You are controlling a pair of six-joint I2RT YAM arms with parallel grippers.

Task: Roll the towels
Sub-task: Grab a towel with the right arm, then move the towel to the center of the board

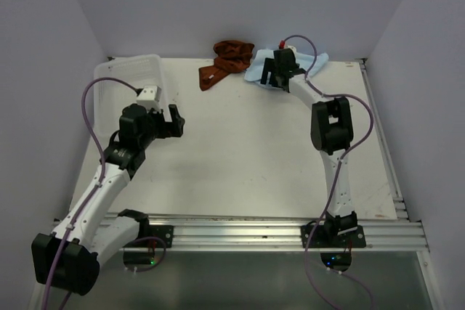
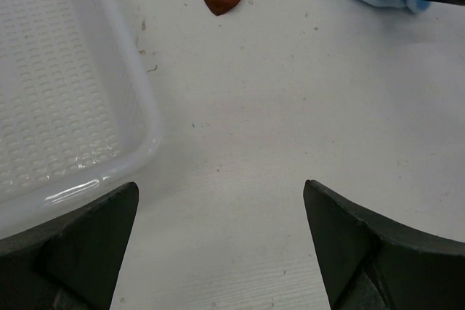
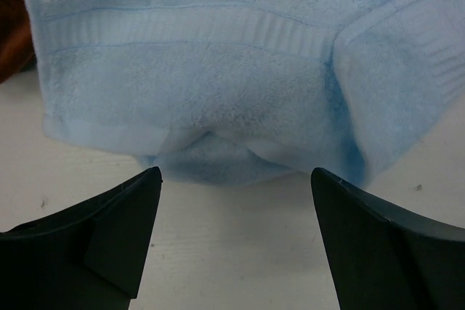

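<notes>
At 12 o'clock on the worktop (image 1: 247, 172), the right hand (image 3: 236, 179) is hovering, fingers apart, just short of the crumpled blue towel (image 3: 218, 85), probably lining up to pinch its hem. The rust towel (image 1: 227, 62) is lying bunched at its 9 o'clock. The left hand (image 2: 221, 194), also spread, is waiting beside the basket (image 2: 65, 107).

Fluffy cloth towel (image 3: 218, 70), glossy plastic basket (image 2: 148, 117)

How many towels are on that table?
2. The rust-brown towel lies crumpled at the far edge; the light blue towel lies beside it, before the right pincer. None seems hidden.
</notes>
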